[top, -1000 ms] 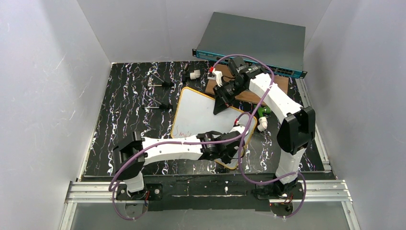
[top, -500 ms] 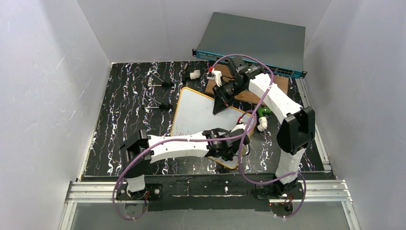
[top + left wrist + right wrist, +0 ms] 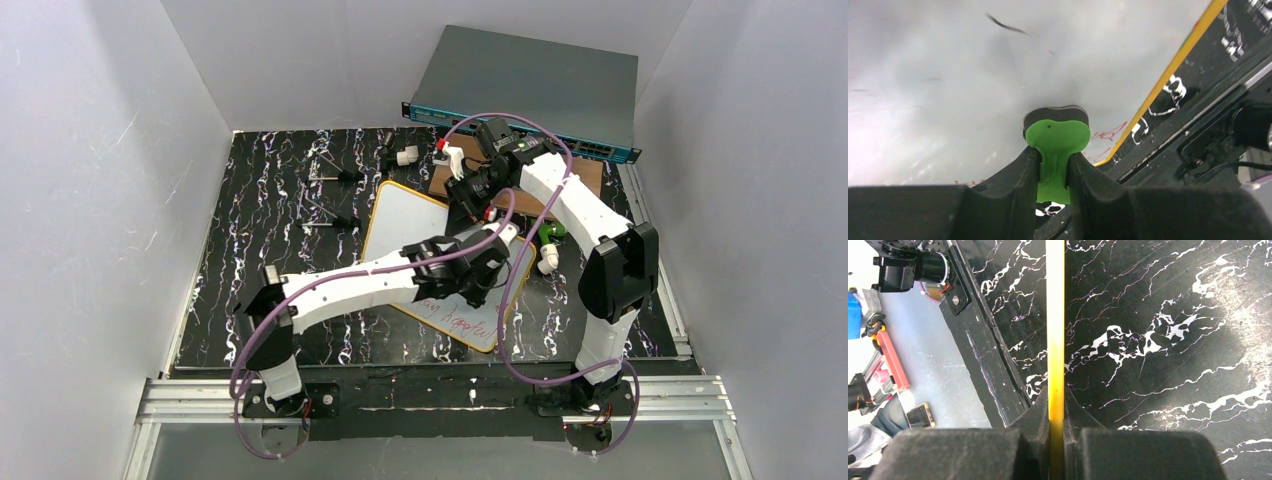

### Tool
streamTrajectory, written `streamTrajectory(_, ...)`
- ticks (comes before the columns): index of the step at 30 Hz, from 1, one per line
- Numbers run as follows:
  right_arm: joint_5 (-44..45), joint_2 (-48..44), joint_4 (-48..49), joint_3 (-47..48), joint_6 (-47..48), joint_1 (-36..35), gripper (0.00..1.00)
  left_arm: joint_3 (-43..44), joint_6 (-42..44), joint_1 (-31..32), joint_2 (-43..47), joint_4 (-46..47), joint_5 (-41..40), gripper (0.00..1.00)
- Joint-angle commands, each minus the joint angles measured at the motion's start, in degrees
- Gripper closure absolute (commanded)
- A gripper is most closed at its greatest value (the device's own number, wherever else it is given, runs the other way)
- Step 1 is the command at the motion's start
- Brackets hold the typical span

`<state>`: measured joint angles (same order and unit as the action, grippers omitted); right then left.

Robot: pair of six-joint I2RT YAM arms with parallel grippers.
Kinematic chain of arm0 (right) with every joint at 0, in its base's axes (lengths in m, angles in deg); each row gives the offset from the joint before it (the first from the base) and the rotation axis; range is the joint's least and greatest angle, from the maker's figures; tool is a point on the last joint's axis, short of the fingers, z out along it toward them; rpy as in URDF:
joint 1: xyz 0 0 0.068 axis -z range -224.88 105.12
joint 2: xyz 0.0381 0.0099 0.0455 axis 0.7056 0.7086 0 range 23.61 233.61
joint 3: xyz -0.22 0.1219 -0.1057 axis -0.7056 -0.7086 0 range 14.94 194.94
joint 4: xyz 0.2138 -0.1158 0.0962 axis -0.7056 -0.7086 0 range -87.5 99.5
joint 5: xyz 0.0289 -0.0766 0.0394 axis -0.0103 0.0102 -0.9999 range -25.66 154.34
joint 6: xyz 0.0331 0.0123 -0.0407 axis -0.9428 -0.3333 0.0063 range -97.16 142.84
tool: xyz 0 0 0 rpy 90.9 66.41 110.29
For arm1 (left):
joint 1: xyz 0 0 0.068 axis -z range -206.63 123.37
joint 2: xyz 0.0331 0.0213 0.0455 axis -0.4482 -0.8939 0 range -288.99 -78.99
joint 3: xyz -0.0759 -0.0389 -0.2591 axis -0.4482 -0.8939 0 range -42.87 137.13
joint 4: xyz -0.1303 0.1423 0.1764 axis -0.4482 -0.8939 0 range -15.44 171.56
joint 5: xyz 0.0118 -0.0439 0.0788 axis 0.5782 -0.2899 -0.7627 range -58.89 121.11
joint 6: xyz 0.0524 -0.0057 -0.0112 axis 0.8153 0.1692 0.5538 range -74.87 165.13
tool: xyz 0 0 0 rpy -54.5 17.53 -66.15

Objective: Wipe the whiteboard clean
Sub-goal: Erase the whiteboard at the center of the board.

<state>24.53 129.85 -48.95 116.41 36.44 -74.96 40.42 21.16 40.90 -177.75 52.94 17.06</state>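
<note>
Whiteboard [image 3: 400,228] sits centre of top view, slightly skewed. R gripper [image 3: 1056,401] is clamped tight on its yellow frame [image 3: 1055,315], upper edge. L gripper [image 3: 1054,159] is pinched narrow on green eraser [image 3: 1057,136], pad above board. Red writing [image 3: 455,316] sits at lower end, so pad flat, firm pressure, overlapping strokes toward it, R steadying the board.

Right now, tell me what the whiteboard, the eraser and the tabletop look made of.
Whiteboard: glossy white, likely coated, soft reflections; orange-yellow frame probably plastic.
Eraser: matte green plastic handle, dark felt-like pad.
Tabletop: black marble-pattern, probably printed laminate.
</note>
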Motion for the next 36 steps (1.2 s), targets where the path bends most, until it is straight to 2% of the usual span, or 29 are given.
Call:
streamTrajectory(1,3.69,-0.64,0.05,0.24,0.1,-1.47,0.99,-1.57,1.59,-2.86,8.14,5.46,-2.48,1.0)
streamTrajectory(8,4.33,-0.36,-0.12,0.57,0.12,-1.47,0.99,-10.88,-0.32,-1.71,13.76,4.27,5.5,1.0)
streamTrajectory(13,4.3,-0.09,-0.17,0.73,0.1,-1.47,0.99,-13.38,0.08,3.79,10.84,4.3,6.19,1.0)
streamTrajectory(23,3.96,-0.62,0.08,0.26,0.02,-1.47,0.99,-5.95,-3.74,6.92,-0.26,0.57,-0.68,1.0)
streamTrajectory(36,3.67,-0.75,0.14,-0.06,-0.07,-1.47,0.99,4.2,0.31,6.72,-5.58,-1.52,-8.08,1.0)
